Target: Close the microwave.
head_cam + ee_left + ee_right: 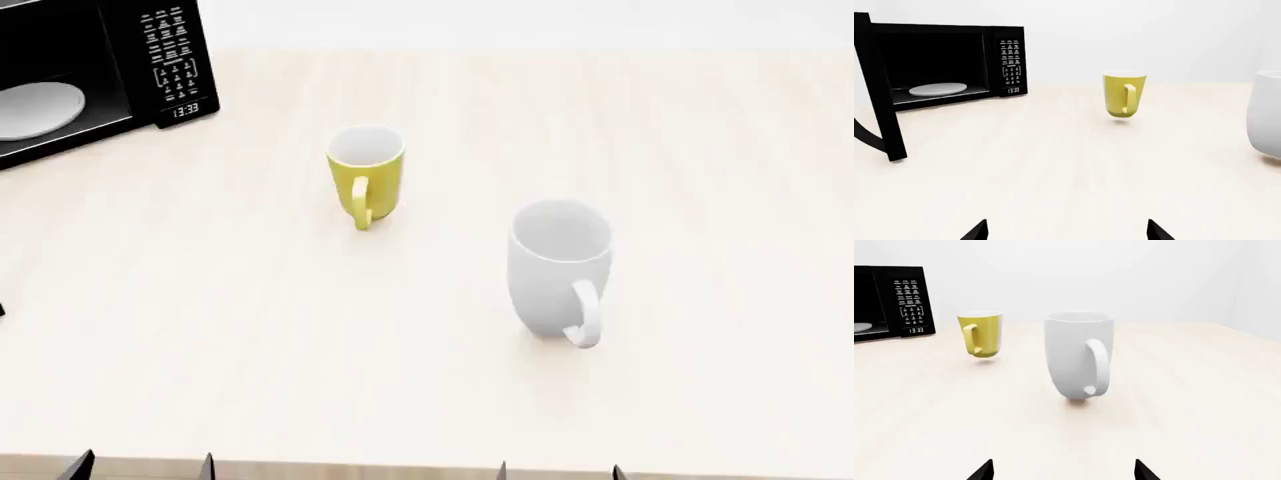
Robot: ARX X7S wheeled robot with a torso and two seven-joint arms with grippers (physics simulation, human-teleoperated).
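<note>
On the far left of the pale wooden desk [267, 340] stands the large black boxy microwave [954, 60], its door [881, 95] swung wide open toward me so I see it edge-on. Inside rests a round white plate [937, 89], and the white-marked keypad panel [1011, 62] beside the cavity shows a small digital display. To its right, well apart from it, stands an upright yellow ceramic mug [364, 175], handle facing me. Further right and nearer to me stands a taller white ceramic mug [558, 265], also upright, its handle turned my way. My left gripper [1066, 231] hovers low over bare desk, fingertips spread and holding nothing, well short of the microwave. My right gripper [1064, 470] is likewise spread and empty, facing the white mug.
</note>
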